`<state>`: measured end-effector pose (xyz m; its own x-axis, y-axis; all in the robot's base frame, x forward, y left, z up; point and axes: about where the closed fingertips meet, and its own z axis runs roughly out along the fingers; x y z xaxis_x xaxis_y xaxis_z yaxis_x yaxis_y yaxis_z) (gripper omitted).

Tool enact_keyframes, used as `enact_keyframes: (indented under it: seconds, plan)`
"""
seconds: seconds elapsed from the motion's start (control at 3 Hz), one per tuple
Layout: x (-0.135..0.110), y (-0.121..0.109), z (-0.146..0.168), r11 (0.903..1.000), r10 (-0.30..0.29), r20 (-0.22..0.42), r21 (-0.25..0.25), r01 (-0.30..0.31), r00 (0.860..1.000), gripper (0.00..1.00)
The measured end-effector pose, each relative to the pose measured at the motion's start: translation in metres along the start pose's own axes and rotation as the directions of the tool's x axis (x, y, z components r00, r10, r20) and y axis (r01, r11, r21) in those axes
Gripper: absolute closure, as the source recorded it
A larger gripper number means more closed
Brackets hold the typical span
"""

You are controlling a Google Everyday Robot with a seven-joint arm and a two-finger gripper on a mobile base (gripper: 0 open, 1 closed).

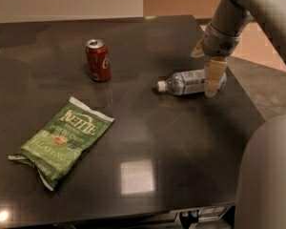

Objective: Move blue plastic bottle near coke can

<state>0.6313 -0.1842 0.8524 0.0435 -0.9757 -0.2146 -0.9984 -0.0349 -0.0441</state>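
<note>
The blue plastic bottle (188, 82) lies on its side on the dark table (148, 142), white cap pointing left. The coke can (98, 60) stands upright to the left of the bottle, well apart from it. My gripper (204, 73) comes down from the upper right over the bottle's base end. It is open, with one beige finger (212, 78) in front of the bottle and the other behind it. The bottle rests on the table.
A green Kettle chip bag (62, 140) lies flat at the front left. The table's right edge (250, 101) runs close past the bottle. A grey part of my arm (269, 175) fills the lower right corner.
</note>
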Motion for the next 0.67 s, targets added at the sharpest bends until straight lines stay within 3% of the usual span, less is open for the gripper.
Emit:
enact_keyframes:
  seconds: [0.67]
  plan:
    - [0.0040,-0.0031,0.0080,0.9997,-0.010,-0.028,-0.023,0.010,1.000,0.41]
